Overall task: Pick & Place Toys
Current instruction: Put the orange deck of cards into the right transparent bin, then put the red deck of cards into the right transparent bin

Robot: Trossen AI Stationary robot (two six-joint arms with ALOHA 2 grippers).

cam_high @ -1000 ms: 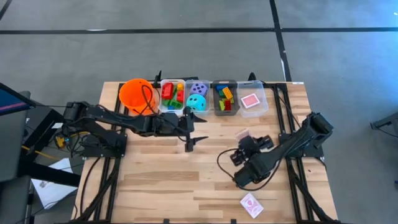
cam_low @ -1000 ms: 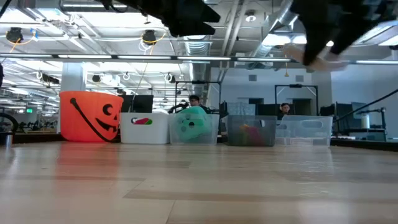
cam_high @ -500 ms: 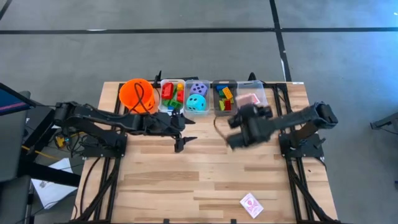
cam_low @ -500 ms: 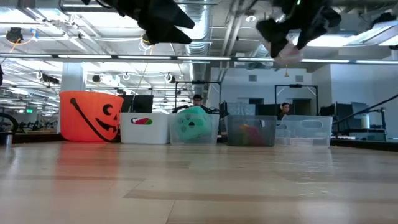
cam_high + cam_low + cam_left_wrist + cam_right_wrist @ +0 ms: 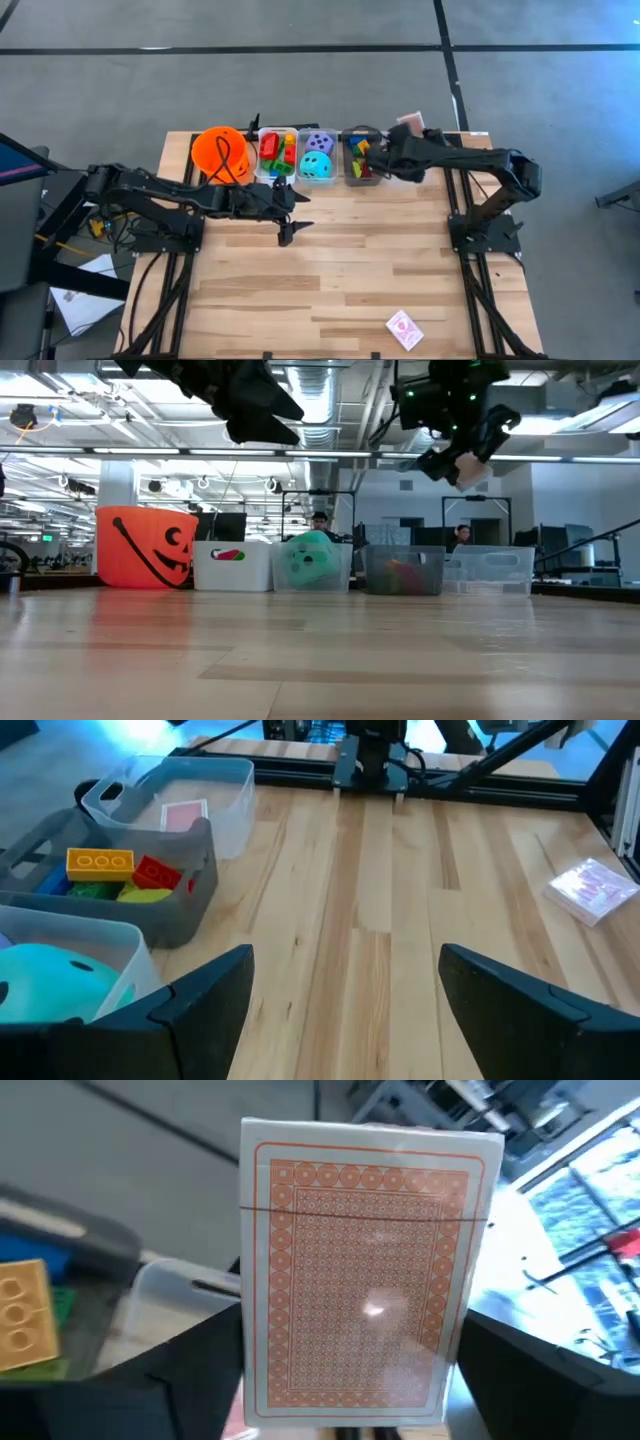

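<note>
While the right gripper (image 5: 350, 1425) pinches the card pack (image 5: 365, 1280) by its narrow side edges, the left gripper (image 5: 345, 995) hangs wide open.

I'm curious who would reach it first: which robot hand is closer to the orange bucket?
Left. The left gripper hangs just in front of the bin row, a little past the orange bucket. The right gripper, holding a card pack, is above the far bin.

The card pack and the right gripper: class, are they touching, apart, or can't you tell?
Touching. The right wrist view shows the card pack standing between the right gripper's dark fingers, clamped by its side edges; the low view shows it carried in the air above the bins.
</note>
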